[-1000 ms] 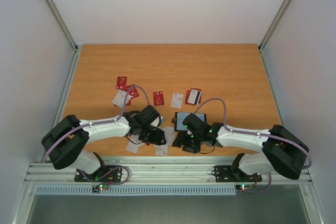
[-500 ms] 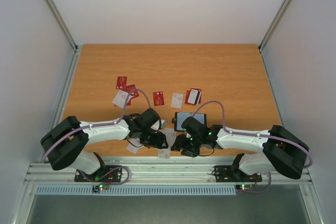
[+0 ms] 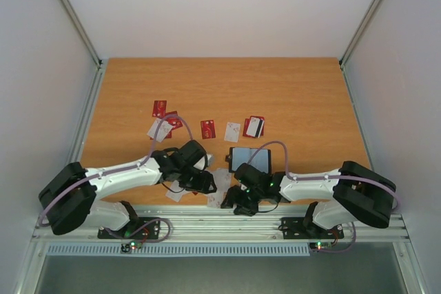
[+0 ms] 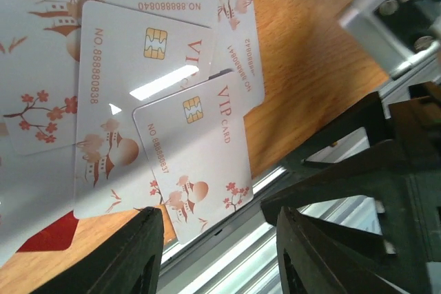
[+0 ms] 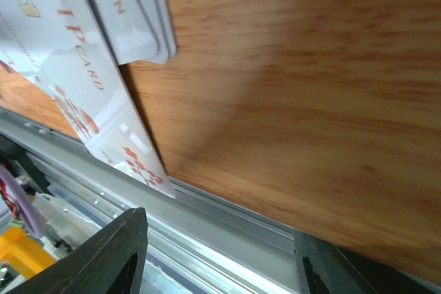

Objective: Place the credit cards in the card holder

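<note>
Wood-grain table [image 3: 310, 101], seen from above: your two arms reach inward along its near edge. The credit cards [image 3: 208, 129] lie scattered. Red and white ones form a loose row across the middle, and more white ones sit by the front edge around the left gripper [image 3: 204, 184] and the right gripper [image 3: 233, 202]. The card holder [image 3: 241, 158] lies open on the table, pale inside up, just behind the right gripper and apart from the row.

Left wrist: your left gripper [image 4: 217, 239] hangs over overlapping white VIP cards at the table's edge. Its jaws are parted with nothing between them. One card's corner juts over the metal rail [image 4: 207, 263].

Right wrist: your right gripper [image 5: 219, 228] stands wide apart and empty above the bare wood and the rail. A white card overhangs the table's edge to its left.
</note>
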### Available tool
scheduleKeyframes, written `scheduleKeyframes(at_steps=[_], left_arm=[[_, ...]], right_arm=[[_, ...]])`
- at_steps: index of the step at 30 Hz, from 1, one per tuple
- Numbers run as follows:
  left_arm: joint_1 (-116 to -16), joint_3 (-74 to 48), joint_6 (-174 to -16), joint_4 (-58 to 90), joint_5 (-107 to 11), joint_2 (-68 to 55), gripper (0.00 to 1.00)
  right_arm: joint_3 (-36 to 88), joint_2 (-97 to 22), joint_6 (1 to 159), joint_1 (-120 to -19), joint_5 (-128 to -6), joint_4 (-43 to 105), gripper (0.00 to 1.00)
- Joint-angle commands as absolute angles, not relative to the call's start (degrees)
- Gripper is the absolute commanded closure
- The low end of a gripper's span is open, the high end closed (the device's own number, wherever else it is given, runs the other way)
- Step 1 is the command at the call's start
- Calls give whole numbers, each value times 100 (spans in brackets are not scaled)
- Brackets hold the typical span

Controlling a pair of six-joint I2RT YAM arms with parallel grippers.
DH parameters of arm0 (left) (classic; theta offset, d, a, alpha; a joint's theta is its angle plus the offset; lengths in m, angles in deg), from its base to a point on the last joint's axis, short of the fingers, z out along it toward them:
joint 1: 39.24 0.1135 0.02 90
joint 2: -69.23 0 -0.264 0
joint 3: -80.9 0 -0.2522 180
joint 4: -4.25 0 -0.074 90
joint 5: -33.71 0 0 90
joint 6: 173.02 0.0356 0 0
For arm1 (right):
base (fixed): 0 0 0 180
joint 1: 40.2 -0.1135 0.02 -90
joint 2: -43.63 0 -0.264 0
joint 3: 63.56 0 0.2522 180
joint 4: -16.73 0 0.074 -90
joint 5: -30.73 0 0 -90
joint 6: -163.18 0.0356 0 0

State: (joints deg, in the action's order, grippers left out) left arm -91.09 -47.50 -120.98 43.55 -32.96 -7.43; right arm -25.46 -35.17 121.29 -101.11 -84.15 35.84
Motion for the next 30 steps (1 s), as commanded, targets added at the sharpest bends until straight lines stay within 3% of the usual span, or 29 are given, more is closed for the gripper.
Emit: scheduleKeyframes(at_steps=[1, 15, 30], left_arm=[[-9138, -4711, -12107, 4548, -3362, -553, 55], [-9136, -5090, -12336, 3593, -2876, -1416, 66], [-9138, -5360, -12472, 3357, -2755, -1526, 67]], right_arm=[[-2782, -3841, 12512, -10243, -8080, 2489, 42], [-3034, -4399, 12849, -10524, -7663, 1211, 45], [-2533, -3990, 12172, -10524, -7591, 1999, 49]])
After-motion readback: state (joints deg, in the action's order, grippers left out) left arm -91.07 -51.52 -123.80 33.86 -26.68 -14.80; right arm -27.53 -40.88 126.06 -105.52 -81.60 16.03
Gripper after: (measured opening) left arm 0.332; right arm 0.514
